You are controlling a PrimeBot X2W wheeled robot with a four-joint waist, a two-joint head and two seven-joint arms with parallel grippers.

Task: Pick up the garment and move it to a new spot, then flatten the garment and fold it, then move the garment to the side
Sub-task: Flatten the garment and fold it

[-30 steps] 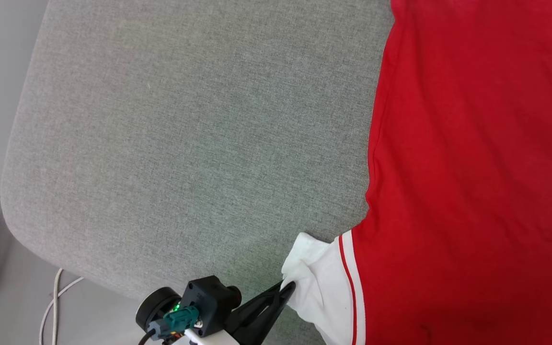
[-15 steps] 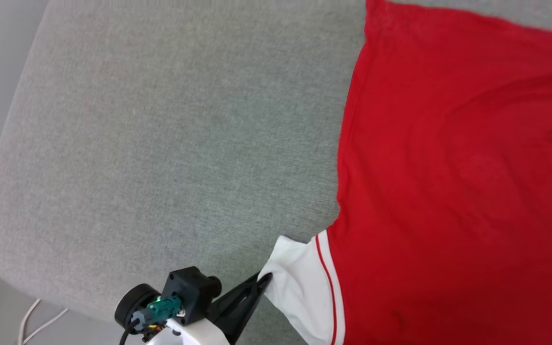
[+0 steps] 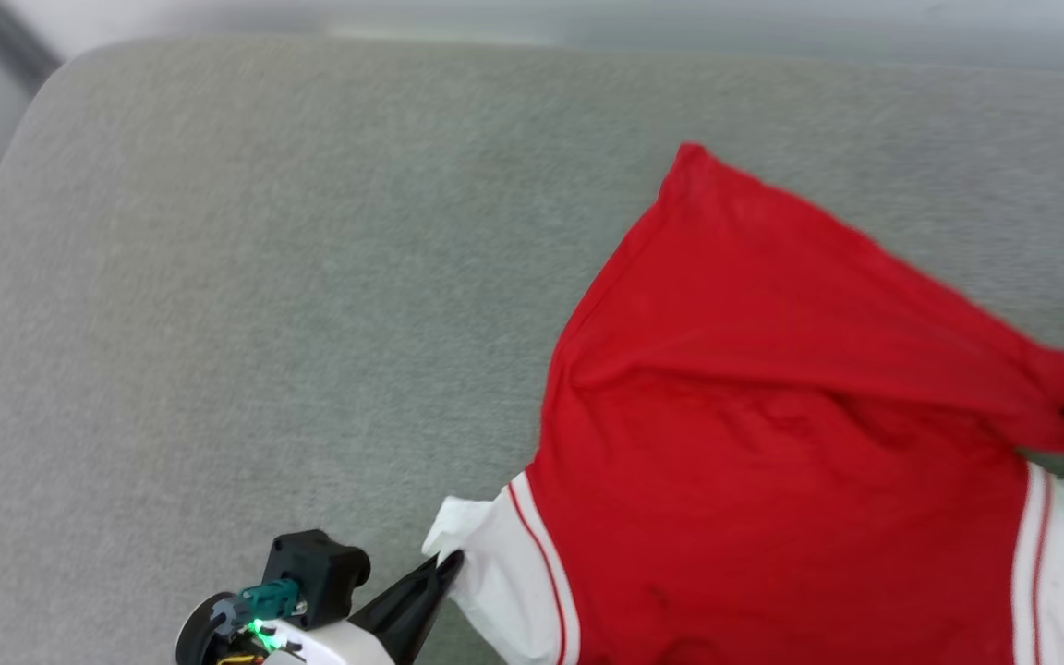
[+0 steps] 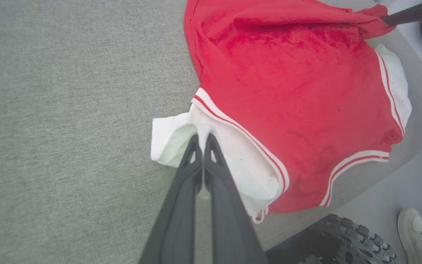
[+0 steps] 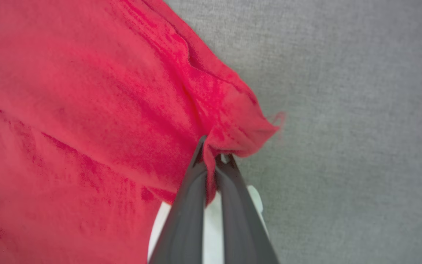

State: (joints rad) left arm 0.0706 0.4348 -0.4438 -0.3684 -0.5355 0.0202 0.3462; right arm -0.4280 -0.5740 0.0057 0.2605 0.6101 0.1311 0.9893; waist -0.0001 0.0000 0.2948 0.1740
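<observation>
I can read no words, numbers or signs in any view. The side of the shirt that faces me is plain red cloth with nothing written on it.

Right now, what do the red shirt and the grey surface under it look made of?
Red white-sleeved shirt: soft matte knit, probably cotton or polyester; it drapes and bunches. Grey padded surface: matte woven upholstery, judging by its heathered weave and rounded edge.

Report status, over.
Left gripper shut on shirt, white sleeve. Right gripper shut on its red edge. Shirt folded over on grey cushion. Shoe nearby, off cushion.
</observation>
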